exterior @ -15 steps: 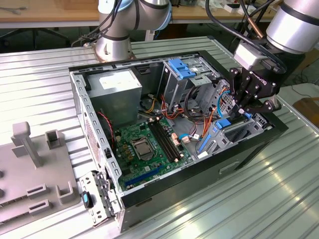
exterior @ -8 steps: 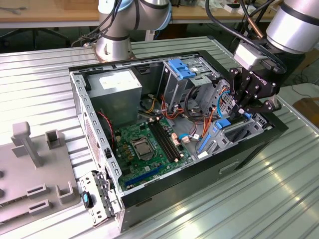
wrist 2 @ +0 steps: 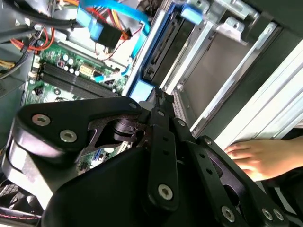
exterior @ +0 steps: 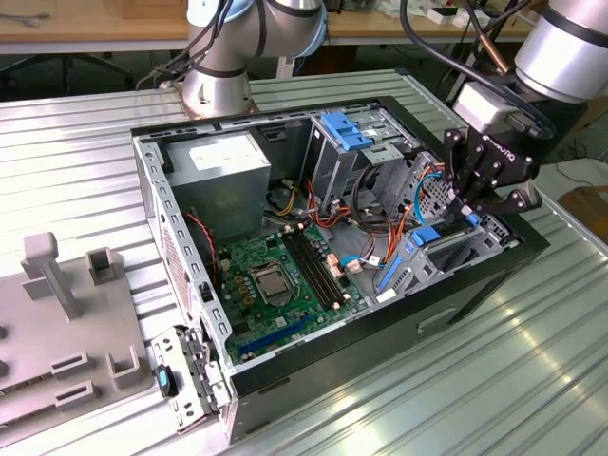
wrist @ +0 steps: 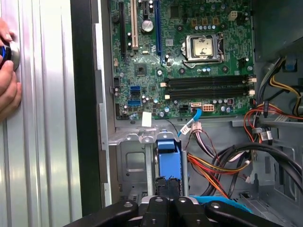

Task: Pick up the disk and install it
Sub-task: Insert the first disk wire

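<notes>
In the exterior view, my gripper (exterior: 465,207) hangs over the open computer case (exterior: 313,366) at the exterior view's right, its tip down at the disk (exterior: 454,252). The disk sits tilted in the low bay by the case wall, beside the green motherboard (exterior: 275,285). In the second wrist view, my gripper (wrist 2: 158,97) has its fingers drawn together, and the tip meets the blue rail end of the disk (wrist 2: 165,47), whose dark face lies in the metal bay. A person's hand (wrist 2: 260,158) rests on the ribbed table outside the case. In the first wrist view, my gripper (wrist: 169,182) is pressed together against the blue end of the disk (wrist: 168,153), the motherboard (wrist: 189,71) lies beyond it, and a hand (wrist: 7,85) is at the table's edge.
</notes>
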Available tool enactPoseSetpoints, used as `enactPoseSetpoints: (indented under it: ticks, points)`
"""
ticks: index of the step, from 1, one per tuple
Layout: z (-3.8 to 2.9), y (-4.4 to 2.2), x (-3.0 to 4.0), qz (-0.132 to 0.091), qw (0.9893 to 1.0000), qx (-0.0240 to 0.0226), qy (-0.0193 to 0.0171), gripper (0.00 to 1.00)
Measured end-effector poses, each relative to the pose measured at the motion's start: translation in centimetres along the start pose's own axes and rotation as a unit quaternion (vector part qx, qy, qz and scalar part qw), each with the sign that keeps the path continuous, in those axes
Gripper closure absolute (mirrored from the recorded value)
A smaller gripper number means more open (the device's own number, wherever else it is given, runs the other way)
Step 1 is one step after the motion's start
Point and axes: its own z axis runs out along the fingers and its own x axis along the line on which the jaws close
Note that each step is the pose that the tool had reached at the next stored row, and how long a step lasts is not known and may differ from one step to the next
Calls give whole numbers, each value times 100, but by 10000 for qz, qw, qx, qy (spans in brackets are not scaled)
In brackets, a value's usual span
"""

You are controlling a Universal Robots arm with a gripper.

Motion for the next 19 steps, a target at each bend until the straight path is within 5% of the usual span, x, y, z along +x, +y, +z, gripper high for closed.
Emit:
enactPoseSetpoints:
  ticks: [10,19]
  points:
    - [17,-311,-19,0,10000,0,0,89]
    - [-17,-352,-36,-1,10000,0,-1,89]
